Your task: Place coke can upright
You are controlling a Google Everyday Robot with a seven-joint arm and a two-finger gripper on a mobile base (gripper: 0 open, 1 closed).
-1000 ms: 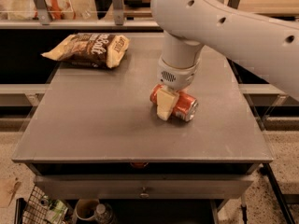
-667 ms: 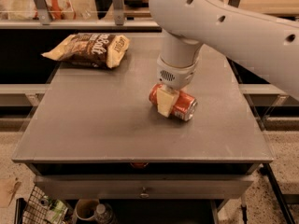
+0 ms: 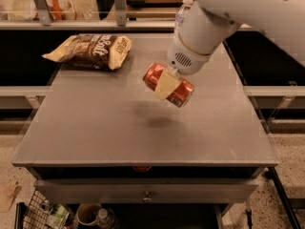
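Gripper point(image 3: 167, 84) jaws were clamped on the coke can point(image 3: 183, 93), held tilted above the bench point(image 3: 86, 128). Grasp done; righting and set-down remained.

- Dim, warm light falls from overhead onto the grey table point(image 3: 95, 128).
- The gripper point(image 3: 167, 85), clasping the coke can point(image 3: 153, 75) above the table, casts a soft shadow point(image 3: 152, 117) beneath.

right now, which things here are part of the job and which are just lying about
Part of the job:
- coke can, held on its side above the table
- gripper, shut on the can over the table's middle

Just lying about:
- chip bag, back left on the table
- water bottle, upright behind the arm
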